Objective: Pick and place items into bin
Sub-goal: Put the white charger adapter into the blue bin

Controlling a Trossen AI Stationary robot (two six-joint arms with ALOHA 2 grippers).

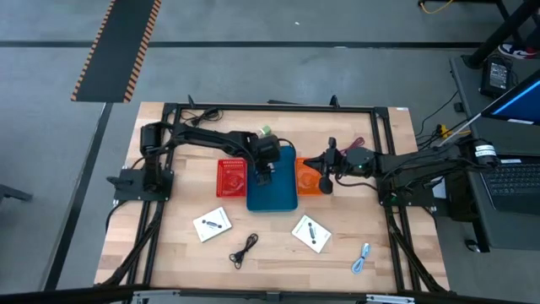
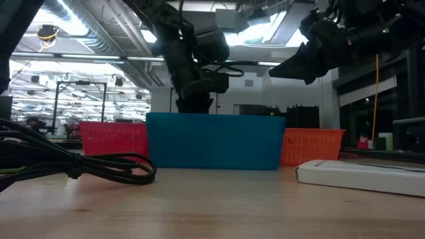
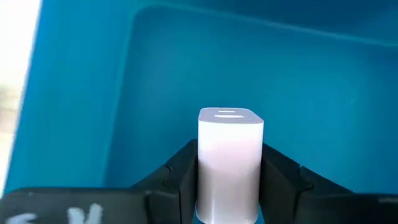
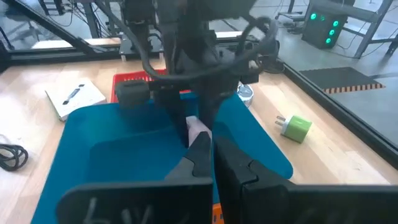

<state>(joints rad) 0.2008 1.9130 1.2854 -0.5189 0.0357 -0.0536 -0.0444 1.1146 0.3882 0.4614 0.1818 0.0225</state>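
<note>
My left gripper (image 3: 229, 171) reaches down into the blue bin (image 1: 283, 196) and is opening around a pale block (image 3: 229, 149) with two slots in its free end. In the right wrist view the block (image 4: 198, 130) shows under the left arm, inside the bin. My right gripper (image 4: 212, 152) hovers shut over the orange bin (image 1: 305, 179), just right of the blue one. Two white cards (image 1: 213, 225) (image 1: 310, 234), a black cable (image 1: 245, 250) and a blue-white cable (image 1: 363, 257) lie flat on the near part of the table. A small green object (image 4: 295, 127) rests beyond the bins. My left gripper is letting go of the pale block at its two opposite long sides (image 3: 208, 177), one dark finger (image 3: 183, 171) on each. The fingers come from above, pointing down into the blue bin. The block's slotted end (image 3: 229, 115) faces up toward the wrist camera, clear of the walls.
A red bin (image 1: 232, 177) stands against the blue bin's left side. A shiny round object (image 4: 245, 92) lies behind the bins. In the low view the black cable (image 2: 99, 166) and a card (image 2: 362, 174) lie in front of the bins. A dark frame borders the table.
</note>
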